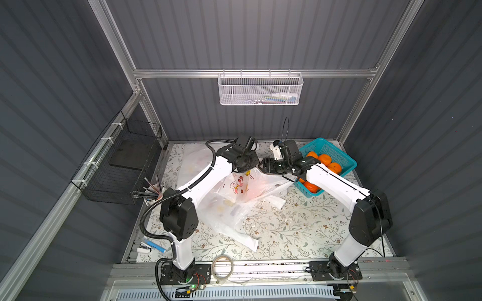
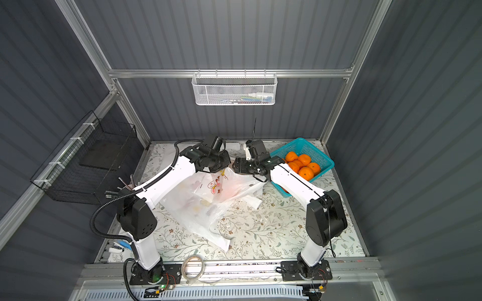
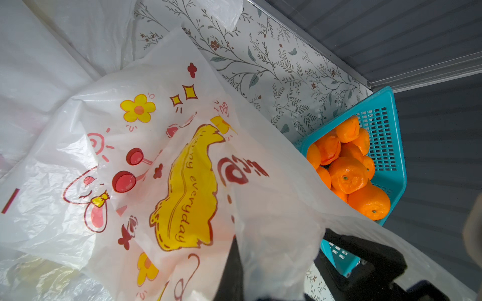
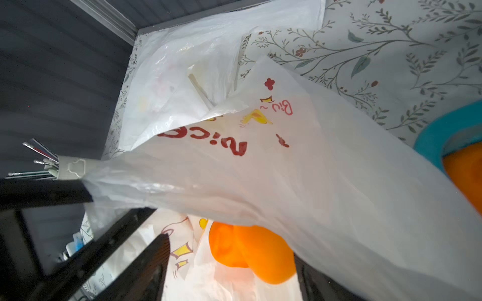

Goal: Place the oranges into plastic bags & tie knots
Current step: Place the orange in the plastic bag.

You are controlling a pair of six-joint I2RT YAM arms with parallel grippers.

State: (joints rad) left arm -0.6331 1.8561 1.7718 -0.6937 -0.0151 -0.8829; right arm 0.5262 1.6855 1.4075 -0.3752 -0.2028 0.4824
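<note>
In both top views a printed plastic bag (image 1: 242, 187) (image 2: 216, 187) lies open mid-table. My left gripper (image 1: 246, 170) (image 3: 245, 286) is shut on its raised rim and holds the mouth up. At the mouth my right gripper (image 1: 263, 165) (image 4: 234, 276) is open. Two oranges (image 4: 268, 258) sit inside the bag between its spread fingers, with a gap on one side. Several more oranges (image 1: 324, 159) (image 3: 349, 174) fill the teal basket (image 1: 336, 153) at the back right. No knots are in view.
More plastic bags lie flat at the back left (image 1: 193, 161) and under the open one (image 1: 227, 216). A pen cup (image 1: 154, 192) and a black wire basket (image 1: 122, 166) are on the left. A tape roll (image 1: 221, 265) lies at the front edge.
</note>
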